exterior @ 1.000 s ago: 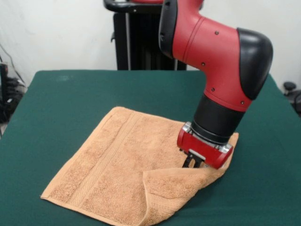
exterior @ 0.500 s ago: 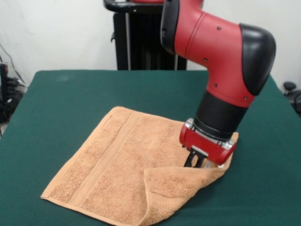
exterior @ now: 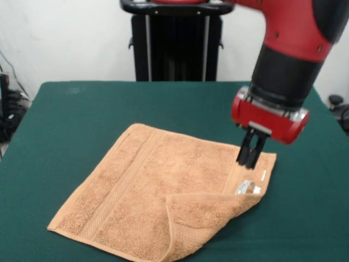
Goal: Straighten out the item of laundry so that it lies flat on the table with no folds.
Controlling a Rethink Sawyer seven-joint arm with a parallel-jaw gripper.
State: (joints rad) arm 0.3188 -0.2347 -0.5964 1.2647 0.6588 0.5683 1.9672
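The orange-tan towel [exterior: 158, 180] lies on the dark green table [exterior: 76, 114], turned like a diamond. Its near right corner is folded back over itself as a triangular flap [exterior: 207, 215]. A small white label [exterior: 248, 188] shows at the right edge, just beyond the flap. My gripper [exterior: 250, 161] hangs above the towel's right corner, clear of the cloth. Its two black fingers are close together and hold nothing.
The robot's black pedestal [exterior: 174, 43] stands behind the table's far edge. Dark cables and gear [exterior: 8, 109] sit off the left edge, and a dark object [exterior: 335, 101] sits off the right edge. Green tabletop surrounds the towel on all sides.
The gripper has risen from the towel's right corner and moved up and right. The towel stays put with its flap still folded, and the label now shows.
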